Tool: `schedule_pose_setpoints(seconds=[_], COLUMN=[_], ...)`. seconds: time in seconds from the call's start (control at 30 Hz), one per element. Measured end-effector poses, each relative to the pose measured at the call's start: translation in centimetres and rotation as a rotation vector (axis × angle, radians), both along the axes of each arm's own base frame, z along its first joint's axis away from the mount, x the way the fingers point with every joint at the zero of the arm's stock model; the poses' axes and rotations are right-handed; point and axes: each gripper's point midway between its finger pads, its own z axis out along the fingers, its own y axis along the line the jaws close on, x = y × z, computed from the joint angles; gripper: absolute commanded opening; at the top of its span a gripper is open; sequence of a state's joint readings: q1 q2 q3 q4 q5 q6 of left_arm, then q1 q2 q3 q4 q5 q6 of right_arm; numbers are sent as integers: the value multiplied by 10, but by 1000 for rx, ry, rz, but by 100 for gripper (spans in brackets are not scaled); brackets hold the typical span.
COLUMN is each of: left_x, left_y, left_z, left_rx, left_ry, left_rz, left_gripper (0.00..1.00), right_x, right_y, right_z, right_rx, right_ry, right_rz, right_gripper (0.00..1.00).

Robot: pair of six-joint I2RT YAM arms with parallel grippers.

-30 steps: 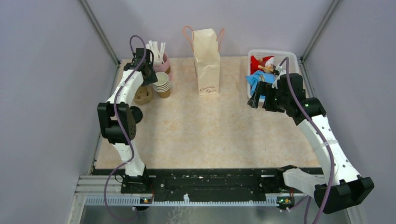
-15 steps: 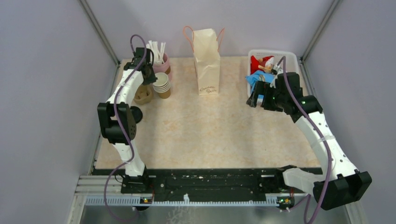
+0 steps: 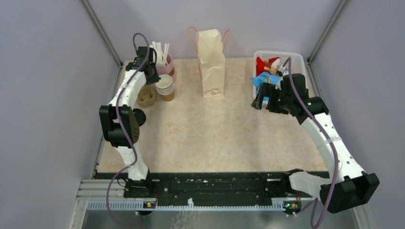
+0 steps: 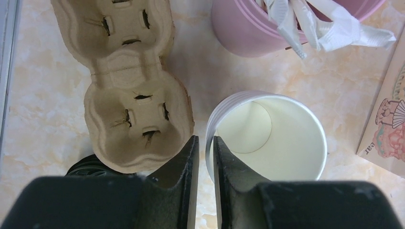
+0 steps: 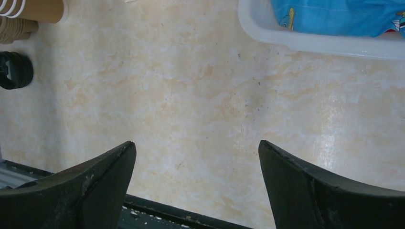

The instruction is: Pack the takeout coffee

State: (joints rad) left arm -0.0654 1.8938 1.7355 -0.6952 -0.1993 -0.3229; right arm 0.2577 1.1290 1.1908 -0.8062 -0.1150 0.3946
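No takeout coffee shows in any view. A stack of lidless brown cups [image 3: 166, 86] with white insides [image 4: 267, 138] stands at the back left. My left gripper [image 3: 152, 76] hangs over its left edge. In the left wrist view its fingers [image 4: 205, 138] straddle the top cup's wall, one inside and one outside, nearly together on the rim. The tall paper bag [image 3: 211, 62] stands upright at the back centre. My right gripper [image 3: 260, 102] hovers wide open over bare table [image 5: 197, 148], beside the white bin, holding nothing.
A pulp cup carrier [image 3: 146, 97] [image 4: 129, 86] lies left of the cup stack. A pink cup of straws [image 3: 165, 62] [image 4: 267, 24] stands behind it. Black lids [image 3: 139, 116] [image 5: 14, 70] are stacked near the left arm. The white bin [image 3: 279, 55] [image 5: 310, 43] holds a soft doll.
The left jaws have narrowed onto the top cup's rim. The right arm has shifted slightly back toward the white bin, its jaws still wide.
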Motion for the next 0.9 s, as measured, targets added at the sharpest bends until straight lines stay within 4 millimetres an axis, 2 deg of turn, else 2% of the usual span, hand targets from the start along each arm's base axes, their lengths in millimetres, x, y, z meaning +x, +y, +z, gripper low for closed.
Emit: schedule_pose_setpoints(seconds=[0.37, 0.67, 0.9], left_x=[5, 6, 9], left_y=[-1, -3, -5], left_z=[-4, -2, 8], left_rx=[1, -4, -12], left_ry=[8, 8, -12], left_rz=[-13, -20, -27], left_gripper=[15, 0, 0], right_x=[0, 0, 0], right_y=[1, 1, 2], right_z=[-5, -7, -7], right_rx=[7, 8, 14], right_ry=[14, 17, 19], right_rz=[-3, -4, -7], right_gripper=[99, 99, 99])
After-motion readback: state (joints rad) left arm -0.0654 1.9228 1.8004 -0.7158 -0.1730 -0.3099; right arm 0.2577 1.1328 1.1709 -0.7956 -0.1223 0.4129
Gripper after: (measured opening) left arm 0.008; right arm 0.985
